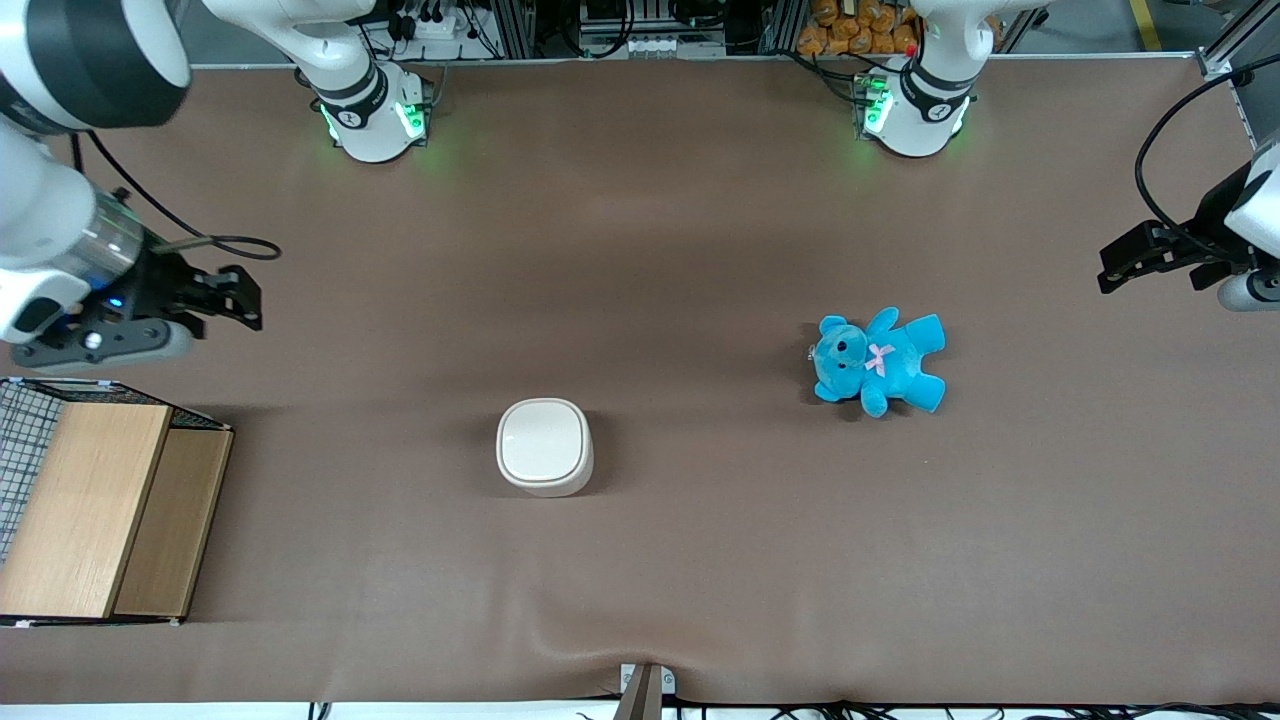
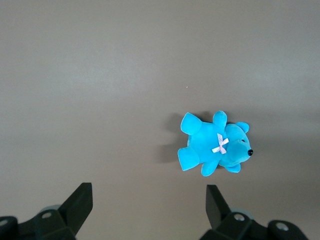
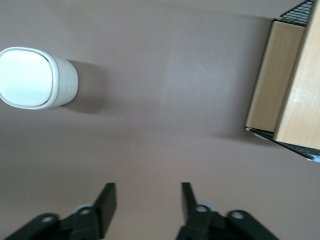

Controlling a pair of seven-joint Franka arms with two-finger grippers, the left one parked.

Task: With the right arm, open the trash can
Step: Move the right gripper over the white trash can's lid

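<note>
The right arm (image 1: 40, 150) hangs above the working arm's end of the desk (image 1: 640, 200), its gripper (image 1: 235, 300) over bare cloth with fingers (image 3: 106, 202) spread and nothing between them. The wooden box (image 1: 95, 510) sits nearer the front camera. The trash can (image 1: 544, 446) stands mid-desk, lid flat and closed. The blue teddy (image 1: 878, 362) lies toward the parked arm's end. The approach seems hardly begun; next the gripper must reach the lid's edge.

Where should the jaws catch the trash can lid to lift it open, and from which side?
Probably the lid's rim edge, coming down from above: the trash can stands upright, lid flat and shut. The hinge side does not show. The gripper, open, hangs over bare table toward the working arm's end, beside the wooden box.
</note>
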